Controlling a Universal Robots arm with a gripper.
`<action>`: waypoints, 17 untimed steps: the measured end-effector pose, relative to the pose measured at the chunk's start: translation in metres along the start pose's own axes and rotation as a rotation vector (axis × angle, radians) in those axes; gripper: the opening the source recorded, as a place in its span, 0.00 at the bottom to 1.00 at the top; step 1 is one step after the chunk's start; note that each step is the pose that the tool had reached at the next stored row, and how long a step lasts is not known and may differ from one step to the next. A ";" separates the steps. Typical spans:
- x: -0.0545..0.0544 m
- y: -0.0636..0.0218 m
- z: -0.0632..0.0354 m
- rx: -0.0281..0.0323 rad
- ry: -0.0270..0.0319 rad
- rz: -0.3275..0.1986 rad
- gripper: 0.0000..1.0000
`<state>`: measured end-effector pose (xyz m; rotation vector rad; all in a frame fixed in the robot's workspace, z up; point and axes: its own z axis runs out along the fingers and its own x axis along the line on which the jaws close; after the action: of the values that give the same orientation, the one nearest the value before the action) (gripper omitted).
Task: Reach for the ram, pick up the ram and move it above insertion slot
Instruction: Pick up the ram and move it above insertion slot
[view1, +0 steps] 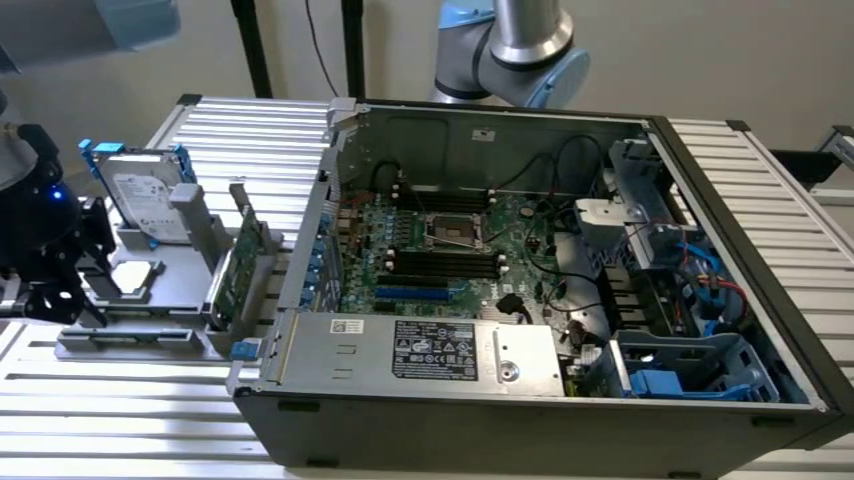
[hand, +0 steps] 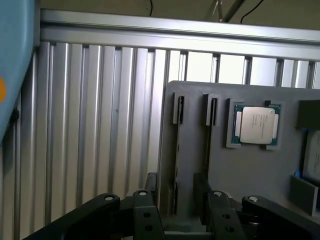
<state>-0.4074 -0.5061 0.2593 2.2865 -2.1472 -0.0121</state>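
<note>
My black gripper (view1: 56, 285) hangs at the exterior view's far left, over the near end of the grey parts holder (view1: 147, 340). In the wrist view its two fingers (hand: 151, 187) stand open on either side of one of the holder's two narrow slots (hand: 178, 150). A thin dark strip runs along that slot between the fingers. It may be the ram seen edge-on, but I cannot tell for sure. Nothing is gripped. The motherboard's long dark memory slots (view1: 441, 262) lie inside the open computer case (view1: 534, 420).
On the holder stand a silver hard drive with blue rails (view1: 140, 195), a tall green expansion card (view1: 238, 268) and a square processor chip (hand: 256, 125). The case wall (view1: 327, 200) rises just beyond the card. A ribbed metal table (hand: 100, 125) surrounds everything.
</note>
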 end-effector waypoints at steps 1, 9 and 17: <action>0.000 0.0000 0.0018 -0.0001 0.0001 0.000 0.42; 0.000 -0.0002 0.0164 0.0000 0.0000 0.000 0.42; 0.000 -0.0003 0.0310 -0.0001 0.0001 0.000 0.42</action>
<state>-0.4073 -0.5061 0.2283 2.2863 -2.1472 -0.0122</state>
